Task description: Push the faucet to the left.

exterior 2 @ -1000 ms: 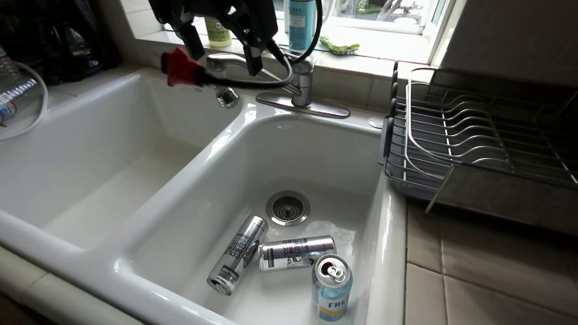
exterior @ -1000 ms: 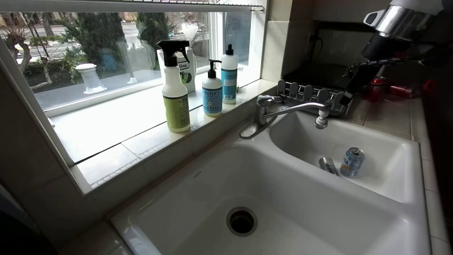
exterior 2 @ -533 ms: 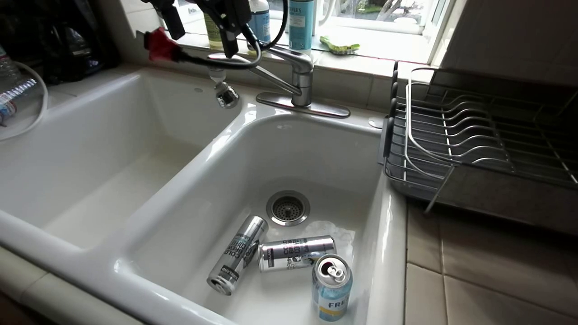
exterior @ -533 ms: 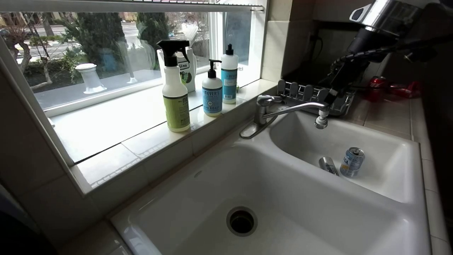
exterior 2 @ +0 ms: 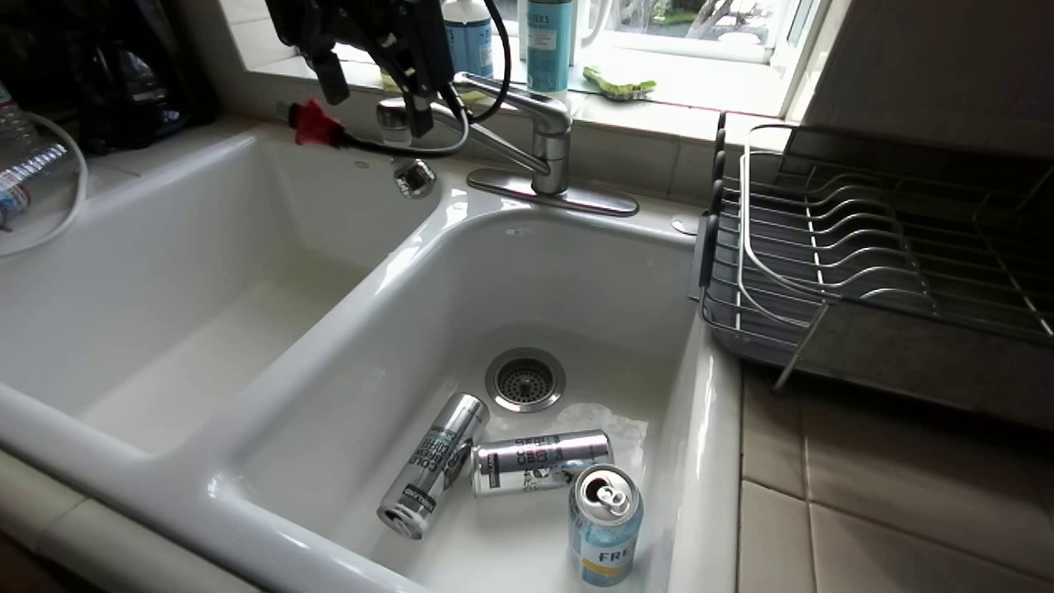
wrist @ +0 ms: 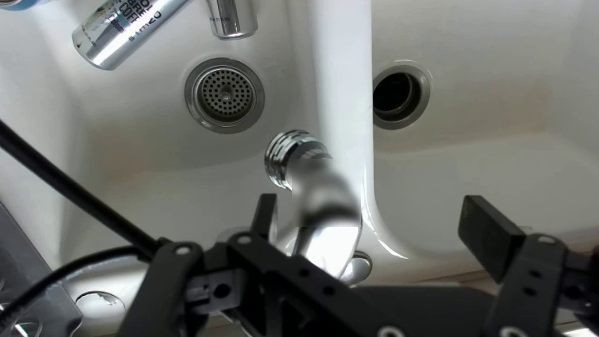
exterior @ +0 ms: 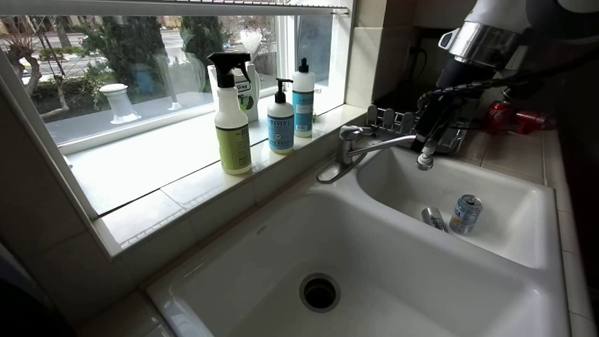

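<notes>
Windowsill (exterior: pixel 201 187): lay left in an exterior view looking obliquely down along the double sink (exterior: pixel 421 229).
Dish rack (exterior 2: pixel 914 333): stood right, near, in an exterior view facing the windowsill from above.
Faucet (wrist: pixel 327 196): wrist view looked steeply down, nearest.
Double sink: was shared by all views.

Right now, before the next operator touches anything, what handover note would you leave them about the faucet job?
Gripper: open, up by the spout, which shows between its fingers in the wrist view. Whether either finger touches it, I cannot tell.
Faucet: in the wrist view its spray head shows just picture-left of the sink divider.
Done: gripper brought to the spout, which has not visibly swung over the last second.
Left: the push to the left itself; probably make sure of contact first.
</notes>
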